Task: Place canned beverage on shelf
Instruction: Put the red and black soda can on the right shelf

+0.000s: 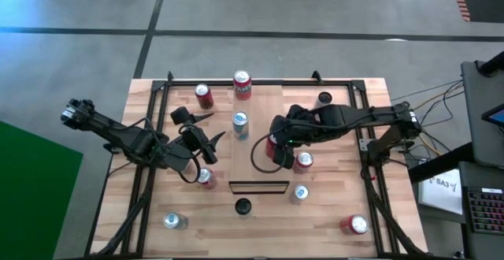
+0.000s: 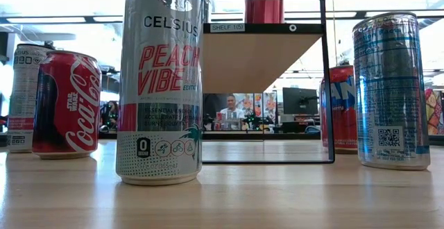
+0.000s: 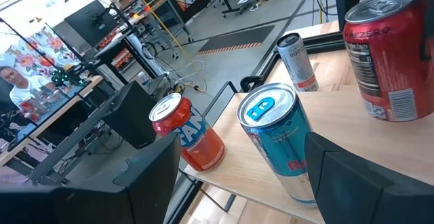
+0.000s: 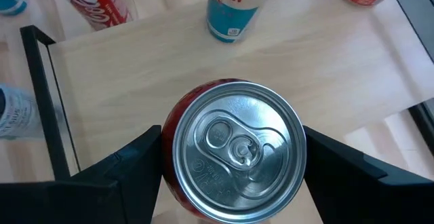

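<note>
The shelf [image 1: 256, 154] is a raised light-wood board at the table's middle, and its dark frame [image 2: 326, 83] stands on the tabletop. A blue and silver can [image 1: 240, 124] stands upright on the shelf's far part. My right gripper [image 1: 273, 146] is open around a red can [image 4: 234, 156] over the shelf's right side. In the low view this red can [image 2: 263, 3] reaches down to the shelf's top edge. My left gripper [image 1: 209, 128] hangs open just left of the shelf, pointing at the blue can [image 3: 278, 139] without touching it. My right gripper has the red can's round wall [image 4: 169, 178] between its two open fingers, one on each side just under the lid. The fingers slant steeply down from above. The can is upright, lid up. Whether its bottom rests on the shelf, I cannot tell.
Loose cans stand around the shelf: a red one [image 1: 303, 161] close to my right gripper, a Coca-Cola can [image 2: 67, 104], a tall Celsius can [image 2: 161, 83], an orange can [image 1: 242, 84] at the far edge, and others near the front [image 1: 173, 221]. Dark rails [image 1: 150, 134] line both table sides.
</note>
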Robot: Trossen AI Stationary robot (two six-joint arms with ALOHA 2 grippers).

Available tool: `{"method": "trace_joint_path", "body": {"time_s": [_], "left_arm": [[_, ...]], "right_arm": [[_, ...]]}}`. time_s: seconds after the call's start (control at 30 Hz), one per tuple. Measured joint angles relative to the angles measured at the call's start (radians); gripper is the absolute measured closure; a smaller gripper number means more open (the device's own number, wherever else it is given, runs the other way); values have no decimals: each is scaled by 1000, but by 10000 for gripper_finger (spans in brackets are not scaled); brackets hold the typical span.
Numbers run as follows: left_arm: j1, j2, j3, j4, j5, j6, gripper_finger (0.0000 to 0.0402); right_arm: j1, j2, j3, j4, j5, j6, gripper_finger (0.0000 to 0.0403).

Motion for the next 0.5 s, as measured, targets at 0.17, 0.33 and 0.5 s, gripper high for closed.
{"method": "trace_joint_path", "body": {"time_s": [0.17, 0.33, 0.5], "left_arm": [[0, 0, 0, 0, 0, 0, 122], [0, 0, 0, 1, 3, -1, 122], [0, 0, 0, 1, 3, -2, 122]], "right_arm": [[0, 13, 0, 2, 10, -29, 118], [0, 20, 0, 3, 17, -53, 118], [0, 25, 0, 3, 16, -67, 114]]}}
